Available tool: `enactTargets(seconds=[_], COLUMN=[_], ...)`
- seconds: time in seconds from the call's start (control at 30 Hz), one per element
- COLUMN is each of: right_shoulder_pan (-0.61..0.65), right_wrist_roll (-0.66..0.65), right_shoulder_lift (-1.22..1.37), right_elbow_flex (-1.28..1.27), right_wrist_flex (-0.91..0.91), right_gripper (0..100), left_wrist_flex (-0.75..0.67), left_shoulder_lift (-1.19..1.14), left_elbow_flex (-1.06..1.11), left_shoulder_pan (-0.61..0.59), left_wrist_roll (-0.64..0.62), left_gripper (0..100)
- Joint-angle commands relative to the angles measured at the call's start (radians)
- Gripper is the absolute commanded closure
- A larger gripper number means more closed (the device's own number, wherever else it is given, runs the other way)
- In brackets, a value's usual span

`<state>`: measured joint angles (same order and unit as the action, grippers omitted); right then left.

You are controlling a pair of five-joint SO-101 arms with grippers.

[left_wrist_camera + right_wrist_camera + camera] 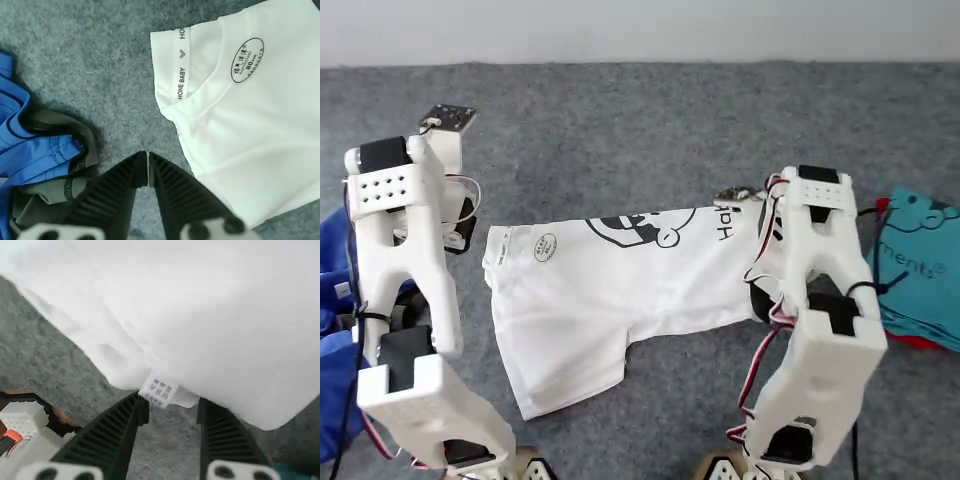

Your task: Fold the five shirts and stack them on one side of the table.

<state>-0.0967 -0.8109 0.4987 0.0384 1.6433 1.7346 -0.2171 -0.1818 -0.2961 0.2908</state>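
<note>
Folding was judged best started at the right hand, spread at the edge of the white shirt lying on the tabletop; cloth should be gathered before closing. The left hand, pressed together and empty, was poised beside the collar.

Open mat beyond white shirt; blue pile, teal pile flanking

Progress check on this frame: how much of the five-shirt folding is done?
Done, apparently: a teal shirt lies flat on a red garment on the right side. In hand: the white shirt lies in the middle, folded in half lengthwise; the right pincer is open at its hem, the left pincer shut beside its collar. Left: that shirt and the crumpled blue garments.
</note>
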Motion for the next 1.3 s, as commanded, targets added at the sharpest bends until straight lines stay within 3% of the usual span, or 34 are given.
enactTargets(seconds=[0.0, 0.2, 0.43, 0.83, 0.97, 1.13, 1.27], right_shoulder_pan=[0.013, 0.01, -0.031, -0.116, -0.16, -0.173, -0.136], right_wrist_roll=[0.014, 0.014, 0.003, -0.39, -0.443, -0.436, -0.427], right_shoulder_lift=[0.045, 0.064, 0.016, -0.188, -0.136, -0.185, -0.255], right_elbow_flex=[0.011, 0.026, 0.089, 0.21, 0.215, 0.235, 0.236], right_wrist_flex=[-0.042, -0.11, -0.099, -0.002, -0.002, 0.104, 0.148], right_gripper=[83.0, 98.0, 99.1, 99.0, 96.3, 75.3, 77.5], left_wrist_flex=[0.02, 0.02, 0.02, 0.02, 0.02, 0.02, 0.02], left_shoulder_lift=[0.055, 0.055, 0.055, 0.055, 0.055, 0.055, 0.055], left_elbow_flex=[-0.007, -0.007, -0.008, -0.01, -0.01, -0.007, -0.007], left_shoulder_pan=[-0.006, -0.006, -0.006, -0.006, 0.0, 0.002, 0.002], left_wrist_roll=[0.002, 0.049, 0.049, 0.051, 0.051, 0.051, 0.051], left_gripper=[99, 99, 99, 99, 99, 99, 99])
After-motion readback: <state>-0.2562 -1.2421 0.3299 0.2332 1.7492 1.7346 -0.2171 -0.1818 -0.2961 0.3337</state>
